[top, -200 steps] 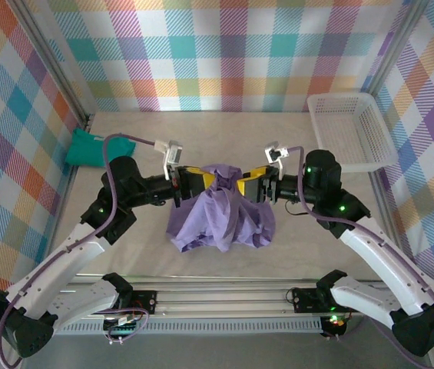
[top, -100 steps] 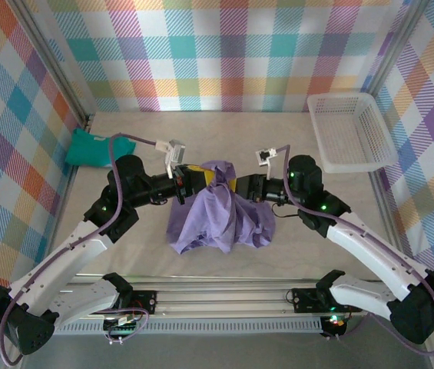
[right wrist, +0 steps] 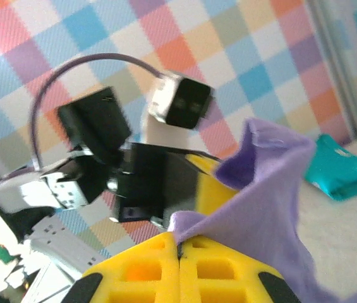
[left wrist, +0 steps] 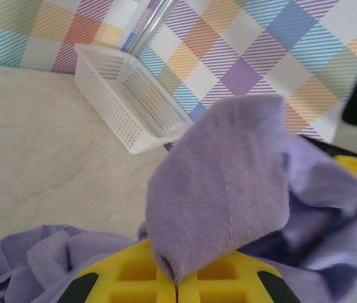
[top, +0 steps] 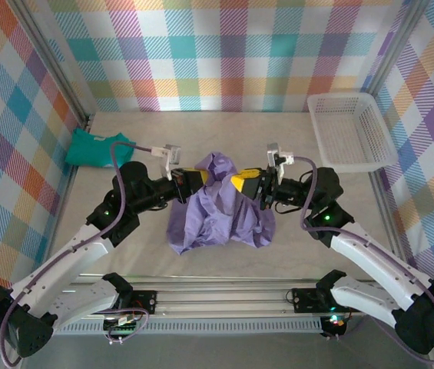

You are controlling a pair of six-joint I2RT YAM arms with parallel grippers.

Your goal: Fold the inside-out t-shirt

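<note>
The inside-out t-shirt (top: 220,215) is a lavender-purple bundle hanging in a crumpled heap at the table's middle, its lower part resting on the surface. My left gripper (top: 199,178) is shut on a fold of the t-shirt (left wrist: 229,189) at its upper left; a stitched seam runs down the pinched cloth. My right gripper (top: 240,183) is shut on the t-shirt (right wrist: 260,202) at its upper right, with the purple cloth coming out from between the yellow fingers (right wrist: 146,265). The two grippers face each other closely above the bundle.
A white mesh basket (top: 351,131) stands at the back right, also the basket (left wrist: 131,95) in the left wrist view. A teal-green folded garment (top: 86,147) lies at the back left, the same garment (right wrist: 345,170) in the right wrist view. Plaid walls enclose the table.
My right gripper has shut on the t-shirt's upper right. Both grippers are still close together and the top of the cloth still rises into a peak between them.
</note>
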